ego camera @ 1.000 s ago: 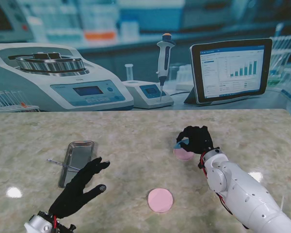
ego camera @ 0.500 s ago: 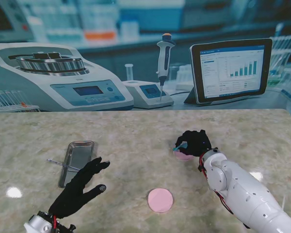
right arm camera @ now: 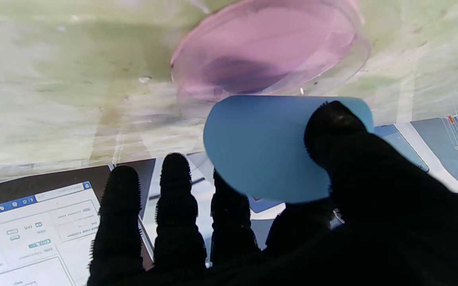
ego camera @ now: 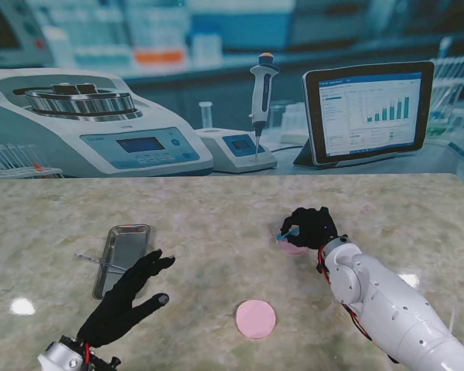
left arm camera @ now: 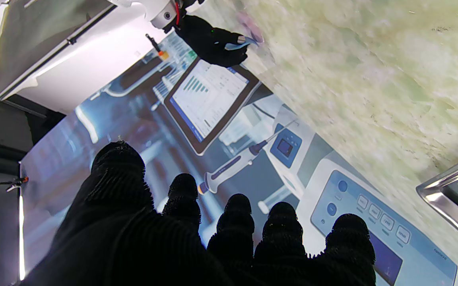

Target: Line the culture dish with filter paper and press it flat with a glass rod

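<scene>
Lowered since earlier, right hand [ego camera: 311, 226] pinches blue filter paper [right arm camera: 261, 147] over pink culture dish [right arm camera: 268, 55], right of center; left hand [ego camera: 127, 297] open, lower left.

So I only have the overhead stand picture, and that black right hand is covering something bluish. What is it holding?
Observer: The right wrist camera shows the right hand pinching a round blue sheet of filter paper, curled under its thumb.
Operator: Is it in the dish yet?
Observer: Not yet. The clear round culture dish with a pink bottom lies on the table just beyond the paper, with nothing blue inside.
Operator: And the other hand?
Observer: The left wrist camera shows the left hand with fingers apart, holding nothing, near a corner of the shiny metal tray.
</scene>
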Robot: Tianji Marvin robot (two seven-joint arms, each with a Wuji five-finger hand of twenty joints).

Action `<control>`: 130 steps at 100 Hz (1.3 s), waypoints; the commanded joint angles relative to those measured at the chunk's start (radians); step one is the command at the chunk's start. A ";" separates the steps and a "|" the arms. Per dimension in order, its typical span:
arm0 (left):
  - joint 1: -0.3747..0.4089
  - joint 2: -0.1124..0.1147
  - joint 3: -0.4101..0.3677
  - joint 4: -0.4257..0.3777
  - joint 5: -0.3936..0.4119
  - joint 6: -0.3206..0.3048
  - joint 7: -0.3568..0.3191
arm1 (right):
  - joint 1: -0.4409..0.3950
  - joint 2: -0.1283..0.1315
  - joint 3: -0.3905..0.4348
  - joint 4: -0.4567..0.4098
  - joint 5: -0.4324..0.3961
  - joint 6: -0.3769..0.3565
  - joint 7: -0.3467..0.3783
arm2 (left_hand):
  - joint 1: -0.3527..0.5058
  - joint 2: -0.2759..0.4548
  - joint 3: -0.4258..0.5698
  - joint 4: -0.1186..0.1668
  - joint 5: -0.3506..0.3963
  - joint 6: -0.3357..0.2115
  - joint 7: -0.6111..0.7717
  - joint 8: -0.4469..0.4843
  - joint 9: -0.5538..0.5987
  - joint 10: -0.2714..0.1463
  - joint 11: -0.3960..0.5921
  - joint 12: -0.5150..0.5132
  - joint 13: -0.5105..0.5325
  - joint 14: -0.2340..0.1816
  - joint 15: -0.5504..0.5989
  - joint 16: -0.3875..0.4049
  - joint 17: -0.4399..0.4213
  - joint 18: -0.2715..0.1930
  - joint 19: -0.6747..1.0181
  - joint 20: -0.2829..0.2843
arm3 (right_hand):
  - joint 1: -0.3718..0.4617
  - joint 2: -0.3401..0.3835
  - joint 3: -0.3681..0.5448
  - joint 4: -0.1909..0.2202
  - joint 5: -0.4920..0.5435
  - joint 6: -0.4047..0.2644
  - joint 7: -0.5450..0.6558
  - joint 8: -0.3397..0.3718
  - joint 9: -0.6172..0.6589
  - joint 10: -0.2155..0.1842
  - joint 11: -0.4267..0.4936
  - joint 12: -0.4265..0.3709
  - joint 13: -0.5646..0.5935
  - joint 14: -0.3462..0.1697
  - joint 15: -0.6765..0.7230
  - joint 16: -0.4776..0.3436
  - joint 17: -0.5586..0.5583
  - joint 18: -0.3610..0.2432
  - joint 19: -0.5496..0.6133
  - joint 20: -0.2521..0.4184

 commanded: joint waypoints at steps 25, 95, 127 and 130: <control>0.007 -0.002 -0.001 -0.007 0.000 0.003 -0.002 | -0.018 0.011 0.006 -0.037 -0.010 0.022 0.055 | 0.012 0.026 -0.019 0.009 0.014 -0.012 0.019 0.007 -0.006 -0.015 0.007 0.036 -0.026 -0.002 0.000 0.008 -0.006 -0.007 -0.032 0.012 | -0.062 -0.040 0.043 0.019 -0.180 0.078 -0.124 0.079 -0.118 0.017 -0.015 0.004 -0.079 -0.013 0.010 0.004 -0.041 -0.008 -0.010 -0.002; 0.007 -0.002 -0.003 -0.006 0.000 0.001 -0.001 | -0.046 0.035 0.026 -0.131 -0.030 0.095 0.201 | 0.013 0.024 -0.018 0.008 0.012 -0.003 0.017 0.006 -0.005 -0.017 0.008 0.037 -0.026 -0.003 0.000 0.009 -0.006 -0.007 -0.032 0.013 | -0.200 -0.041 0.037 0.122 -0.453 0.338 -0.380 0.144 -0.318 0.043 -0.050 0.005 -0.196 -0.010 -0.022 0.006 -0.101 -0.025 -0.061 0.007; 0.008 -0.002 -0.002 -0.006 0.000 0.001 -0.001 | -0.048 0.036 0.029 -0.148 -0.017 0.146 0.239 | 0.014 0.023 -0.019 0.008 0.013 -0.005 0.018 0.006 -0.004 -0.016 0.009 0.037 -0.026 -0.003 0.000 0.009 -0.006 -0.006 -0.031 0.014 | -0.242 -0.027 0.025 0.117 -0.491 0.408 -0.434 0.130 -0.351 0.063 -0.064 0.000 -0.216 -0.004 -0.027 0.011 -0.111 -0.027 -0.073 0.016; 0.008 -0.002 -0.002 -0.006 0.000 0.001 -0.001 | -0.047 0.036 0.029 -0.147 -0.014 0.147 0.242 | 0.013 0.023 -0.019 0.008 0.012 -0.005 0.018 0.006 -0.005 -0.015 0.009 0.037 -0.026 -0.003 0.000 0.009 -0.006 -0.006 -0.031 0.014 | -0.244 -0.027 0.025 0.117 -0.491 0.409 -0.436 0.130 -0.352 0.061 -0.066 -0.001 -0.218 -0.004 -0.028 0.012 -0.111 -0.027 -0.073 0.016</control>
